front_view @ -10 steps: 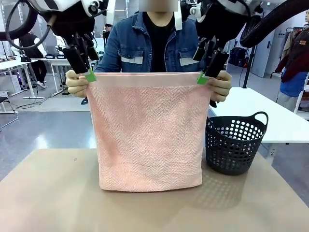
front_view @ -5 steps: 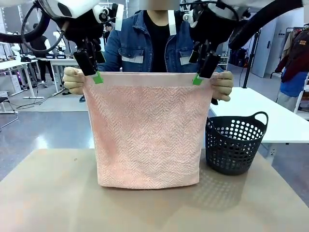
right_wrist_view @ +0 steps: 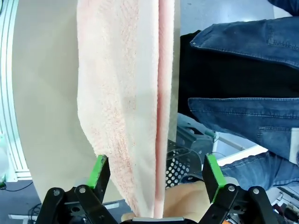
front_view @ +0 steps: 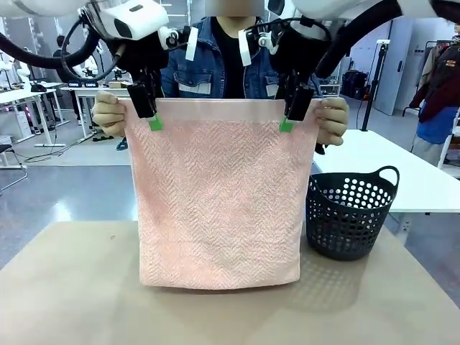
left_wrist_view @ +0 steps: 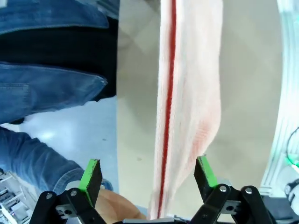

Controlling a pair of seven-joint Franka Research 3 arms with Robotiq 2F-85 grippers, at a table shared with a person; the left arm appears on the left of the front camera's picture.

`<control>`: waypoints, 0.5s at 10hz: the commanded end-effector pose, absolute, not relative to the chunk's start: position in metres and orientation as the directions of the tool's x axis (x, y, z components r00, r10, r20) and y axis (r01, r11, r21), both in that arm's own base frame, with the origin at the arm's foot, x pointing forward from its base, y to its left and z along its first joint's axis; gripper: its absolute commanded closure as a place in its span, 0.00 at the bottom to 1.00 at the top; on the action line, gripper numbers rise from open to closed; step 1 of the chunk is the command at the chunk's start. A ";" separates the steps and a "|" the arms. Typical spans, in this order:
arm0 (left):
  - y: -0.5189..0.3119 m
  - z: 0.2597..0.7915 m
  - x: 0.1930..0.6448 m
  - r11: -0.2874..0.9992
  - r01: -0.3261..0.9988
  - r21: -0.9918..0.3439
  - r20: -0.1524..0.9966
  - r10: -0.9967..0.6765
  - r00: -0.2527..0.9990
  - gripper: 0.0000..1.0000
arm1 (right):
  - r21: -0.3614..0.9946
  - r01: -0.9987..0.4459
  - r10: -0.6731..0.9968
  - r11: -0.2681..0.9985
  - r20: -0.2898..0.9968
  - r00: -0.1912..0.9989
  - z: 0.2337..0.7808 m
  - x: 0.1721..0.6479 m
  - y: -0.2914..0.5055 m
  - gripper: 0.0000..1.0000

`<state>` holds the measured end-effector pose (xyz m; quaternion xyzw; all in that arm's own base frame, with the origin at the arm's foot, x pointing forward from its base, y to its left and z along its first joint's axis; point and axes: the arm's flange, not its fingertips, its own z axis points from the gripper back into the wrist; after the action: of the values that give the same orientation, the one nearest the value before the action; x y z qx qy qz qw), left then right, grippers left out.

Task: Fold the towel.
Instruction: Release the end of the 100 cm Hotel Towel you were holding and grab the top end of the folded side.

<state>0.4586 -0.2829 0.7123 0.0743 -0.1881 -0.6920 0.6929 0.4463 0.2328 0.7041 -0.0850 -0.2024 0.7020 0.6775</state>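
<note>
My left gripper [front_view: 149, 109] spread wide, top edge of towel [front_view: 219, 194] between fingers, not pinched. My right gripper [front_view: 289, 115] same. Top corners held by person's hands [front_view: 108, 115] just outside my fingers. Towel hangs flat below my grippers, bottom edge near table [front_view: 65, 287]. To do well: push hem deep between green pads [left_wrist_view: 91, 175], squeeze both sides together, same height. Towel soft, fuzzy, pink, zigzag weave, smooth band on top

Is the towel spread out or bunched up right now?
Spread out: the towel hangs flat from the person's hands at its top corners, lower edge near the table. Single or doubled layer: cannot tell.
</note>
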 end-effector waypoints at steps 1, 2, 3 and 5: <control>-0.283 0.716 0.465 0.063 0.948 0.312 0.131 -0.991 0.022 0.00 | -0.352 -0.936 0.994 0.026 0.111 -0.015 0.703 0.456 0.239 0.05; -0.281 0.711 0.466 0.069 0.951 0.302 0.129 -0.991 0.031 0.45 | -0.336 -0.942 0.996 0.018 0.087 -0.012 0.697 0.460 0.242 0.39; -0.279 0.708 0.467 0.067 0.955 0.290 0.118 -0.992 0.034 0.58 | -0.325 -0.945 0.997 0.020 0.076 -0.005 0.694 0.463 0.244 0.63; -0.275 0.706 0.465 0.064 0.956 0.285 0.119 -0.992 0.031 1.00 | -0.326 -0.945 0.997 0.026 0.081 -0.001 0.694 0.463 0.245 1.00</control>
<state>0.4664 -0.2751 0.7000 0.0629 -0.1495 -0.6873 0.7081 0.4619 0.2419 0.6871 -0.0807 -0.1515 0.7048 0.6884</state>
